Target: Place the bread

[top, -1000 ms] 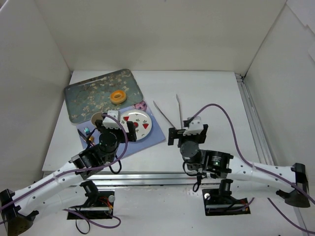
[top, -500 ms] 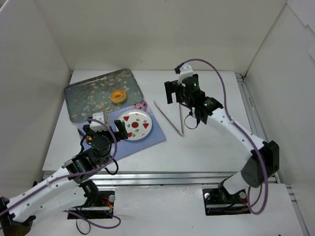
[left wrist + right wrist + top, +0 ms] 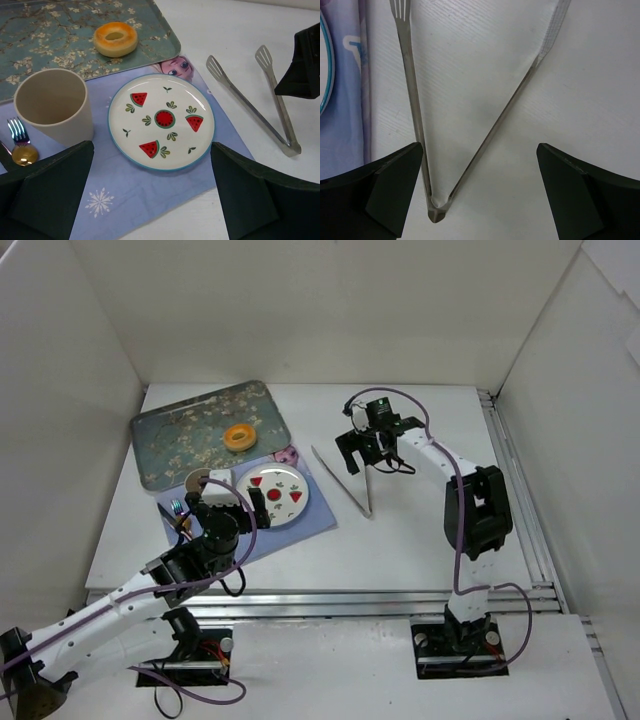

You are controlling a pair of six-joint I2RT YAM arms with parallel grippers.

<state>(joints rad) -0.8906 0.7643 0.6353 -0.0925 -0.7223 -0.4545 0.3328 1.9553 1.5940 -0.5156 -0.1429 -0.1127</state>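
Observation:
The bread (image 3: pixel 237 436) is a small orange-yellow ring lying on the patterned tray (image 3: pixel 170 440) at the far left; it also shows in the left wrist view (image 3: pixel 115 39). My left gripper (image 3: pixel 217 500) is open and empty, hovering just short of the watermelon plate (image 3: pixel 161 121), well short of the bread. My right gripper (image 3: pixel 362 452) is open and empty, hovering over the metal tongs (image 3: pixel 417 120) that lie on the table. In the right wrist view its jaws stand wide on either side of the tongs' hinge.
A beige cup (image 3: pixel 54 105) and a fork (image 3: pixel 17 132) stand on the blue mat (image 3: pixel 125 195) left of the plate. The tongs (image 3: pixel 345 480) lie right of the mat. White walls enclose the table on three sides.
My right arm has swung from near its base out to the far middle and settled over the tongs. My left gripper has shifted slightly left and back, staying near the plate.

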